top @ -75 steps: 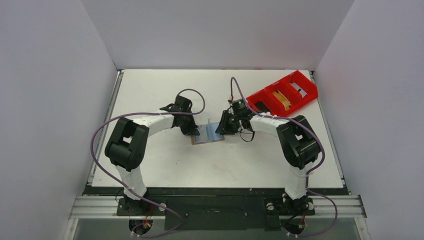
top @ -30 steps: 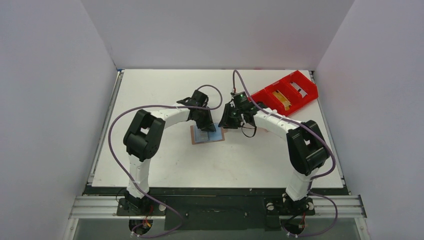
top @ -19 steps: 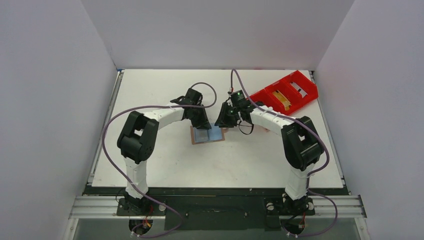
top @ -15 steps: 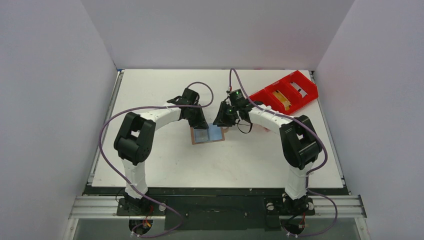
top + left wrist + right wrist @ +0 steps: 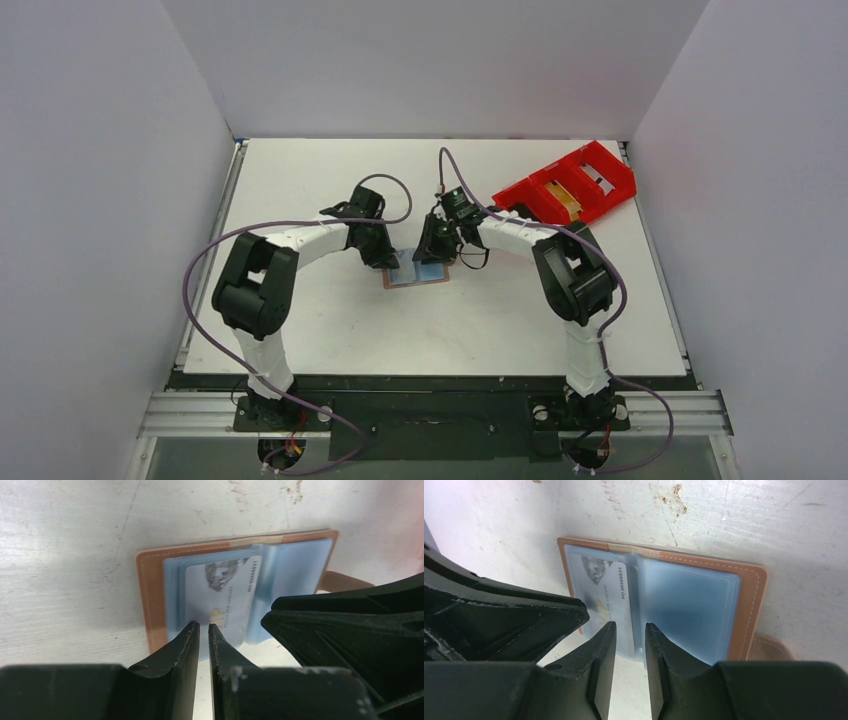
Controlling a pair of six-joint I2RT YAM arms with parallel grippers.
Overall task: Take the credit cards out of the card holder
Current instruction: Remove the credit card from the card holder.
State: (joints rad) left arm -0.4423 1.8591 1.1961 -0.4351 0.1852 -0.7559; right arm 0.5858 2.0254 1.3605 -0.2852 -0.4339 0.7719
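The card holder (image 5: 415, 272) lies open and flat on the table, with a tan border (image 5: 150, 595) and pale blue sleeves (image 5: 689, 605). A pale card (image 5: 220, 595) with gold lettering sits in one sleeve; it also shows in the right wrist view (image 5: 601, 587). My left gripper (image 5: 201, 627) is at the card's near edge, its jaws almost together with nothing seen between them. My right gripper (image 5: 629, 626) is slightly open at the middle fold's near edge. In the top view the left gripper (image 5: 385, 257) and the right gripper (image 5: 430, 252) meet over the holder.
A red compartment tray (image 5: 566, 186) with small items stands at the back right. The holder's small tab (image 5: 770, 647) sticks out at one side. Each gripper's black body crowds the other's view (image 5: 350, 630). White walls surround the table.
The right gripper has moved left, onto the holder's middle. The left gripper swung over the holder, then drew back to its left edge. The holder has stayed in place.
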